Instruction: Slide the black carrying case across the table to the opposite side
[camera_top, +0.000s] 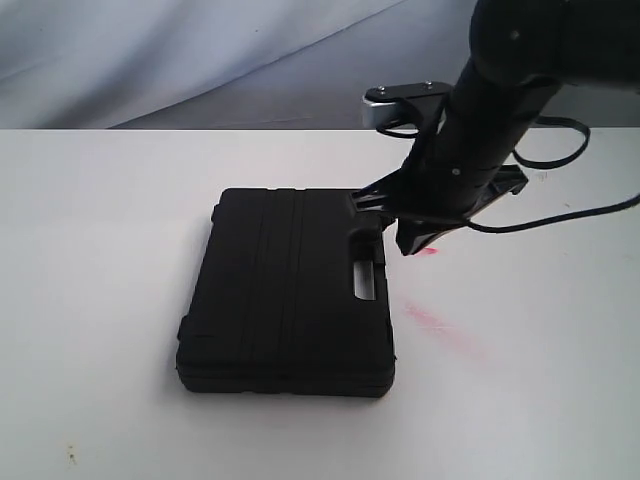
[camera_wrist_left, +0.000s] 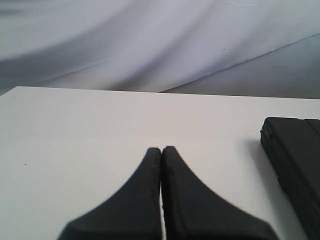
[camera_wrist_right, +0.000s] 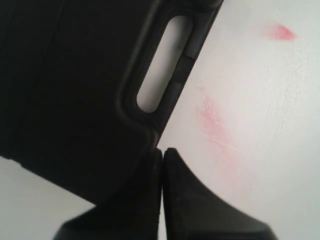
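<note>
Black ribbed rectangular case (camera_top: 285, 290), slotted handle (camera_wrist_right: 162, 62), flat on pink-smeared white table (camera_top: 100, 250). Pinched closed, empty: right gripper (camera_wrist_right: 162, 152) at handle-side corner; left gripper (camera_wrist_left: 161, 150) apart.

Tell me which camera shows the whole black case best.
The exterior view: the case lies flat on the table, nearly all of it in view. The right wrist view shows only the end with its handle, close up; the left wrist view catches just one edge.

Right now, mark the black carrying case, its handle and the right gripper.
black carrying case (camera_top: 285, 290), exterior view, middle of lid.
handle (camera_wrist_right: 182, 72), right wrist view, bar beside slot.
right gripper (camera_wrist_right: 161, 151), right wrist view, between its shut tips.
</note>
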